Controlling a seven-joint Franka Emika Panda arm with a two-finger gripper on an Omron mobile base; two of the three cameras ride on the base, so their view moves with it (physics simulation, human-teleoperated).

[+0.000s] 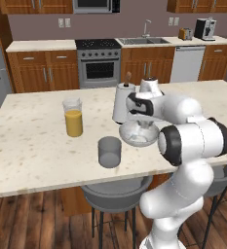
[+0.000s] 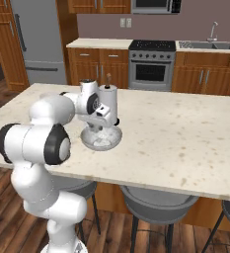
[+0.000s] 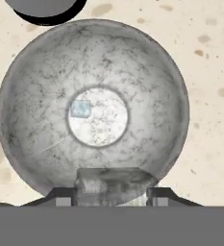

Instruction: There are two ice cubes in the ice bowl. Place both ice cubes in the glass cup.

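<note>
1. Grey glass cup (image 1: 109,151) stands on the worktop (image 1: 32,146), just left of the ice bowl (image 1: 137,134).
2. We see one ice cube (image 3: 80,109) lying in the bowl.
3. Our gripper (image 3: 111,194) pinches the other ice cube (image 3: 111,182) above the bowl.
4. Next we must carry it over the cup.

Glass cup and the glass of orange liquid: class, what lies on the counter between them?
Nothing. In the left base view only bare counter separates the glass cup from the glass of orange liquid.
</note>
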